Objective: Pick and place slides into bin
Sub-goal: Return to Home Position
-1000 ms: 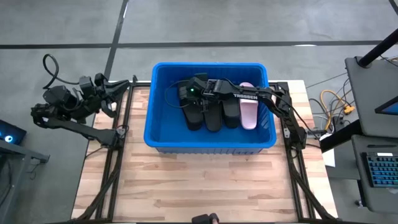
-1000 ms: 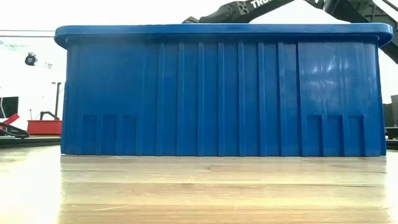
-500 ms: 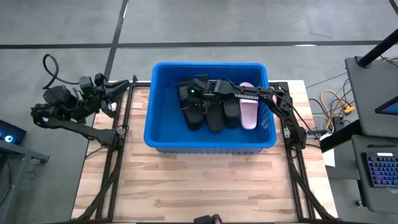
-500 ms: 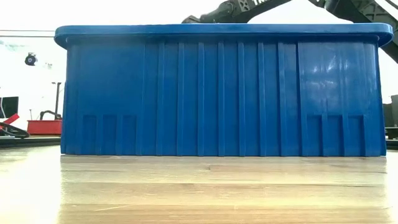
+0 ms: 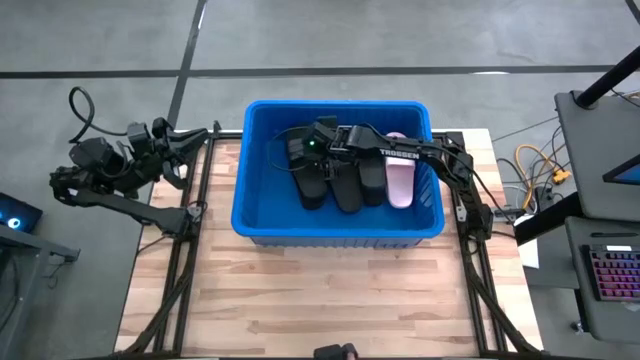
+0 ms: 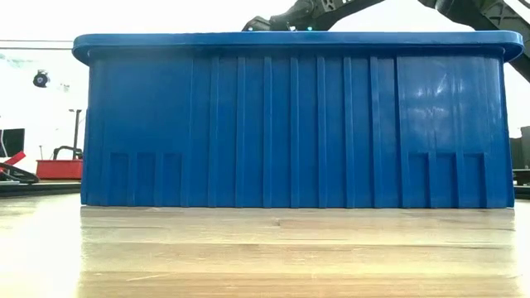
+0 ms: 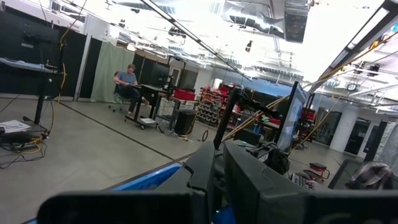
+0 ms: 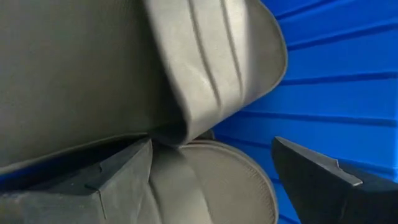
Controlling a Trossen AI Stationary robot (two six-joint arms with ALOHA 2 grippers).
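Wooden bench (image 5: 300, 290), open workshop beyond.
Bin (image 5: 252, 190): at the bench's rear, holding black slides (image 5: 345, 192) and one pink slide (image 5: 400, 185) side by side.
Right gripper (image 8: 208, 165): inside the bin over the black slides, fingers wide, empty. It has risen slightly since a second ago, so release looks done and retreat begun.
Left arm (image 5: 110, 170): folded off the bench's left edge.

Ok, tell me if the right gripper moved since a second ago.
Yes, slightly. Against the blue bin, the right gripper has drawn back, away from its left wall, above the black slides. The left gripper is parked at the table's left edge.
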